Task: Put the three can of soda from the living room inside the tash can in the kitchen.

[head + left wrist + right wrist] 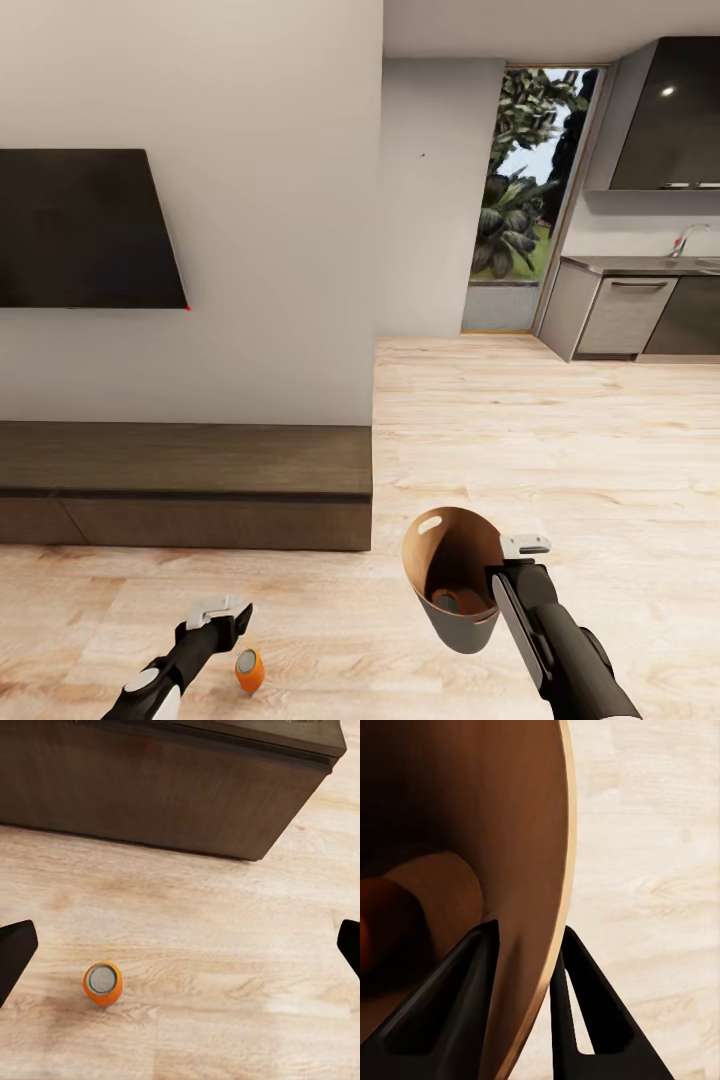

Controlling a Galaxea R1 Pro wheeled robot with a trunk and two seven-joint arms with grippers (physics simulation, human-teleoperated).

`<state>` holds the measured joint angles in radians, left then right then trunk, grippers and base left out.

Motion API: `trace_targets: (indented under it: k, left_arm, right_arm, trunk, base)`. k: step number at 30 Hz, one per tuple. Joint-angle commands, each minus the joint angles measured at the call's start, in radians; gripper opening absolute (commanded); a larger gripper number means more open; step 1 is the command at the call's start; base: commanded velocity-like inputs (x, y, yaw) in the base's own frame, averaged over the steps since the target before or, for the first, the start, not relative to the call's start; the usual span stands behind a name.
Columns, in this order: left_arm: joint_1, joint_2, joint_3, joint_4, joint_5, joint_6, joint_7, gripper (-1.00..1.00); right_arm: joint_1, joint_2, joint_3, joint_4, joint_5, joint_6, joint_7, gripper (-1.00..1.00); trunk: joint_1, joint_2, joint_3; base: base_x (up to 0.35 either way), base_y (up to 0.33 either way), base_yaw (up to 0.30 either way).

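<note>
No legible text, label or number anywhere.

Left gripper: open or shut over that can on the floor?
Open. In the left wrist view its fingertips sit far apart at the picture's edges, and the orange can stands upright on the wood floor between them, ungrasped.
</note>
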<state>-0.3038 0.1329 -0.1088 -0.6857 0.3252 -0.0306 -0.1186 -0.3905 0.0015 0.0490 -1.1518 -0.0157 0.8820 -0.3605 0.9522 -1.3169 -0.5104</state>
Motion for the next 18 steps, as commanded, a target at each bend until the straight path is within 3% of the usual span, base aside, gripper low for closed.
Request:
trace_targets:
  k: [1,5,10,18]
  left_arm:
    - [0.000,0.005,0.005,0.000,0.000,0.000,0.000,1.00]
    - [0.000,0.029,0.024,-0.012,0.000,0.000,0.000,1.00]
    - [0.000,0.036,0.029,-0.038,0.000,0.000,0.000,1.00]
    - [0.000,0.038,0.032,-0.052,0.000,0.000,0.000,1.00]
  right_arm:
    - [0.000,0.000,0.000,0.000,0.006,0.000,0.002,-1.00]
    - [0.000,0.000,0.000,0.000,0.006,0.000,0.002,-1.00]
    - [0.000,0.000,0.000,0.000,0.006,0.000,0.002,-1.00]
    - [-0.001,0.000,0.000,0.000,0.007,0.000,0.002,-1.00]
  trunk:
    - [0.000,0.000,0.000]
    - [0.000,0.000,0.000]
    - [0.000,0.000,0.000]
    - [0.031,-0.056,-0.025]
  base:
    - [0.000,0.000,0.000]
    - [0.000,0.000,0.000]
    - [0.000,0.000,0.000]
    - [0.000,0.000,0.000]
